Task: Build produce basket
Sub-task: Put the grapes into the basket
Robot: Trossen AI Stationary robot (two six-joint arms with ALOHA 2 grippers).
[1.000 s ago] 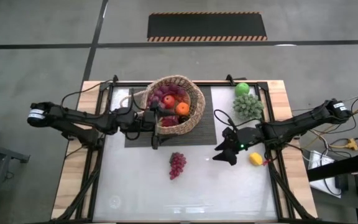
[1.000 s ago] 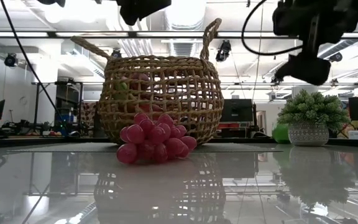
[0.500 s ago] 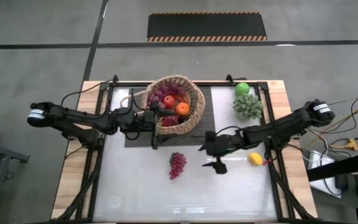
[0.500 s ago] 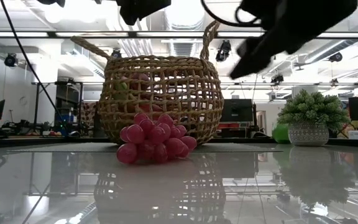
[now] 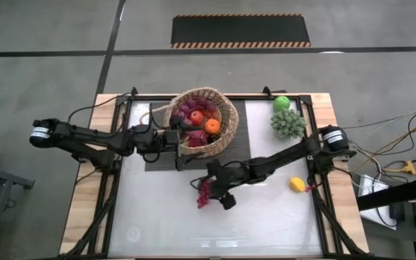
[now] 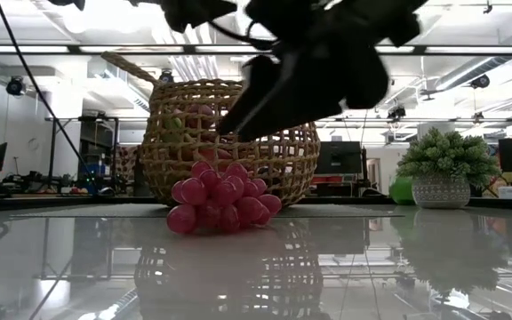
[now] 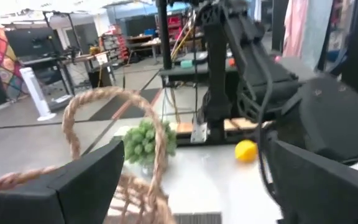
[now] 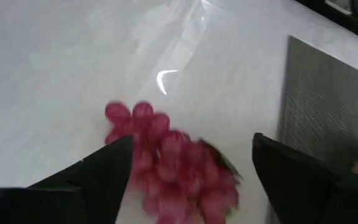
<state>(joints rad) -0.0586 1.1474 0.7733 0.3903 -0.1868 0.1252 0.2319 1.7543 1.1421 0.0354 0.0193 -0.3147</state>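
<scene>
The basket (image 5: pixel 199 119), tan wicker with loop handles, stands on a dark mat (image 5: pixel 240 148) at the table's far middle and holds several fruits. A red-purple grape bunch (image 5: pixel 205 193) lies on the white table in front of it. My right gripper (image 8: pixel 191 186) hangs open just above the bunch (image 8: pixel 166 158), one finger to each side, clear of it in the low view (image 6: pixel 309 67). My left gripper (image 5: pixel 180 141) is open and level at the basket's near-left rim, with a loop handle (image 7: pixel 110 124) between its fingers. A lemon (image 5: pixel 297 184) lies at the right.
A green apple (image 5: pixel 282 103) and a spiky grey-green leafy clump (image 5: pixel 287 123) in a pot stand at the far right. The near half of the table (image 5: pixel 193 231) is bare white surface. Black frame rails run along the table's edges.
My right gripper has swept toward the table's left edge, from beside the lemon to above the grape bunch. It has rolled and sunk a little on the way. The grapes, the basket and my left arm have stayed put.
</scene>
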